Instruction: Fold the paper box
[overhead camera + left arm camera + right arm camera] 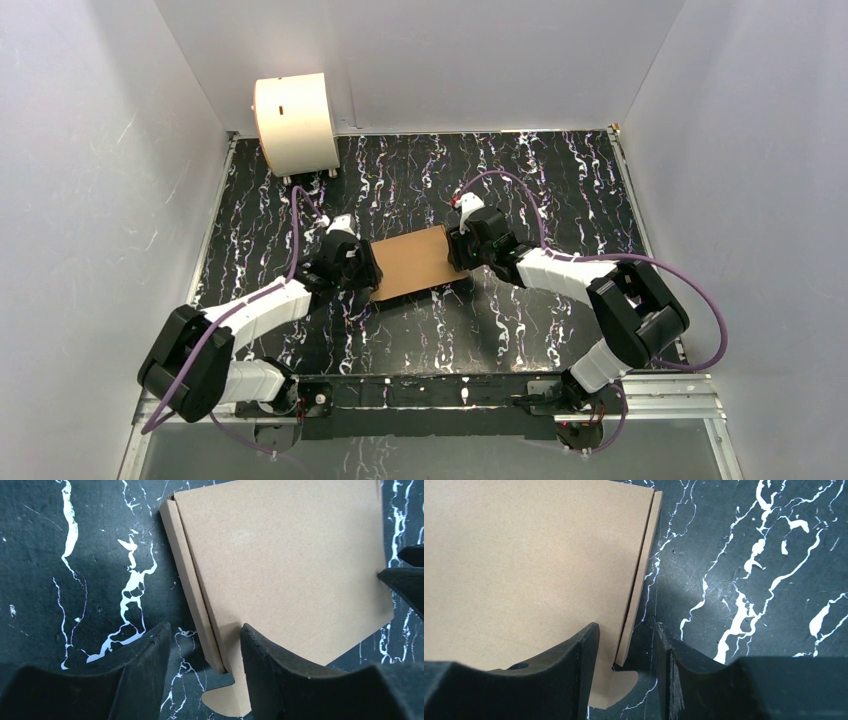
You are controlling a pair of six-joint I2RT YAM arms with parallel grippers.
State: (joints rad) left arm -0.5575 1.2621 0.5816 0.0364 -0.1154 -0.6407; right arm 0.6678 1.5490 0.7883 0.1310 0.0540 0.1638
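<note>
Top view is giving the whole layout: paper box (pixel 412 262) lying closed and flat at mid-desk (pixel 560 190), long axis slanting up toward the right, a cream drum (pixel 295 122) sitting at the far left corner, well apart from it. That view is hiding both sets of fingertips under the wrists; the wrist cameras are filling them in. Left wrist view: left claw (pixel 206 627) standing half-spread and straddling the box's side wall near a corner. One finger (pixel 137 672) is hanging over bare desk with a dark gap showing beside the wall, and the other is overlapping the lid (contact not readable). A rounded tab (pixel 225 702) is poking out past that corner, unseen from above. Dark tips of the opposite claw are showing at the lid's far edge. Right wrist view: right claw (pixel 627 626) doing the mirror job at the other end, jaws also part-way apart, the wall running between them, one finger over the lid, one over desk, nothing visibly pinched. Arms: both are reaching in from the near edge, elbows bent and pushed outward, forearms converging on the box's two short ends, wrists low, purple cables (pixel 700 300) looping off each.
</note>
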